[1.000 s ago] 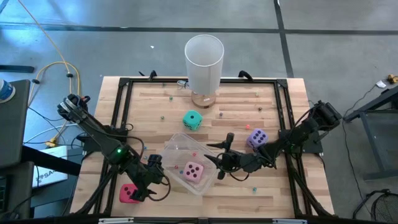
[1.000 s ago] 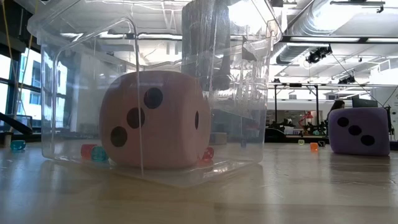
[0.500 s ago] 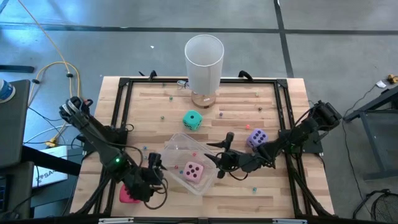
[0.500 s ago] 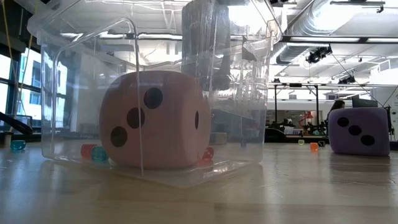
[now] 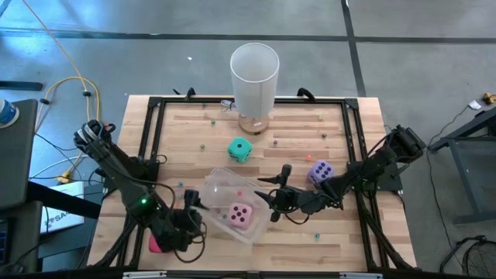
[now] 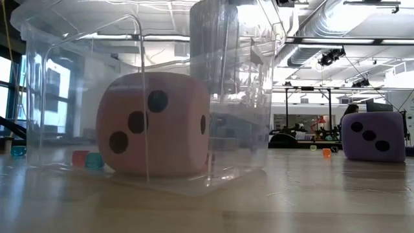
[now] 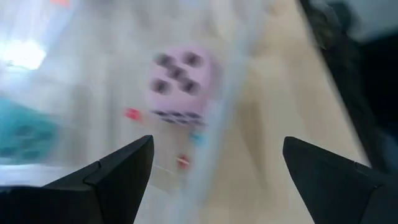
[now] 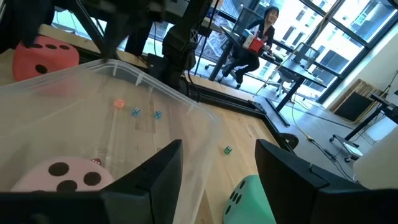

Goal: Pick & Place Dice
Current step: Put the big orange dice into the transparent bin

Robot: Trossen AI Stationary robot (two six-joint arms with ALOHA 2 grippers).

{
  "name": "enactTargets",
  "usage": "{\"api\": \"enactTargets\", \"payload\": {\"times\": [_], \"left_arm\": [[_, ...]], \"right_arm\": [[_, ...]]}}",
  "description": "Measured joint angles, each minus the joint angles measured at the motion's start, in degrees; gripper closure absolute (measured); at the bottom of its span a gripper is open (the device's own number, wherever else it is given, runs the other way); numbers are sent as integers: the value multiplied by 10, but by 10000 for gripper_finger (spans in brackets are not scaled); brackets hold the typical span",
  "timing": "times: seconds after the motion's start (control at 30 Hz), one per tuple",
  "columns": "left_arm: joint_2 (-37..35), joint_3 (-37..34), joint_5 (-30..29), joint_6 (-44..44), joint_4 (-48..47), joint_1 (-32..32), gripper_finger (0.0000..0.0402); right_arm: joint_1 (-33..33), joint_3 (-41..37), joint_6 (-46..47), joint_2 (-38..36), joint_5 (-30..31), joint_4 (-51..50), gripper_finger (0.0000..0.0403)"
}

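A clear plastic container (image 5: pixel 232 198) stands on the table's near middle with the pink die (image 5: pixel 239 217) resting on its floor. My left gripper (image 5: pixel 194 211) is open at the container's left wall, and the wall's blurred rim (image 7: pixel 217 137) runs between its fingers. My right gripper (image 5: pixel 267 194) is open at the container's right corner, one finger on each side of the wall (image 8: pixel 208 149). The red die (image 5: pixel 157 242) lies near the front left, mostly under my left arm. The teal die (image 5: pixel 239 149) and the purple die (image 5: pixel 320 172) sit on the bare table. My left gripper stands at the container's left wall, slanting down from the table's left. Blur in the left wrist view hides whether a finger touches the wall. My right gripper reaches in level from the table's right with the wall between its fingers; I cannot tell whether either finger touches it.
A tall white cylinder (image 5: pixel 254 74) stands at the far edge's middle. Tiny coloured beads lie scattered on the table and in the container (image 8: pixel 135 112). A black frame (image 5: pixel 155 139) borders the table. A person (image 8: pixel 255 37) sits in the room beyond.
My left gripper has turned at the wrist and swung toward the container, and its arm now covers more of the red die. The container with the pink die has slid a little toward the table's left and near edge.
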Motion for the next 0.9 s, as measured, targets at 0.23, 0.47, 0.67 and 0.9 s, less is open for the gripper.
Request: {"api": "enactTargets", "payload": {"times": [0.23, 0.47, 0.67, 0.9], "left_arm": [[0, 0, -26, 29, 17, -8, 53], [0, 0, -46, 2, 18, -12, 35], [0, 0, -79, 9, 57, -18, 4], [-8, 1, -69, 86, 56, -48, 2]], "right_arm": [[0, 0, 0, 0, 0, 0, 211], [0, 0, 1, 0, 0, -4, 211], [0, 0, 2, 0, 0, -4, 211], [0, 0, 2, 0, 0, -6, 211]]}}
